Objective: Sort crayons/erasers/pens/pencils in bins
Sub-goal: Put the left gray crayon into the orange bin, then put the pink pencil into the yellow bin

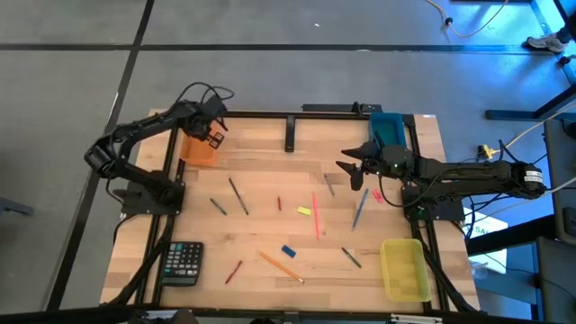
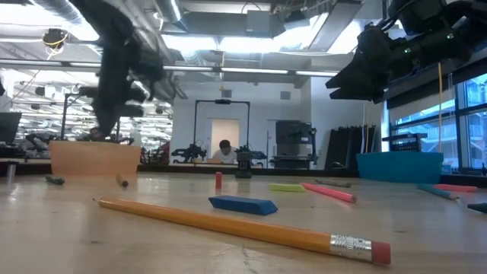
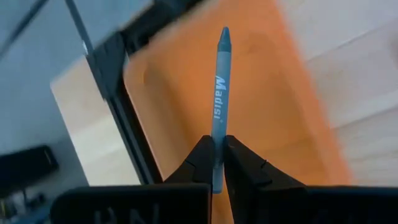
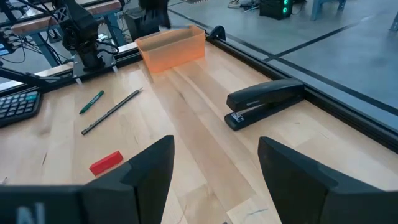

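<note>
We see the left gripper (image 3: 217, 163) above the orange bin (image 1: 199, 149) at the table's far left, its fingers clamped on a grey-green crayon (image 3: 219, 99) that points out over the bin's floor. The right gripper (image 4: 214, 167) hangs over the bare wood with its fingers wide apart and nothing between them, near the teal bin (image 1: 388, 127). The yellow bin (image 1: 404, 268) sits at the near right corner. A yellow eraser (image 1: 304, 211), a blue eraser (image 1: 288, 251) and a pencil (image 2: 240, 225) lie loose on the table (image 1: 261, 225).
</note>
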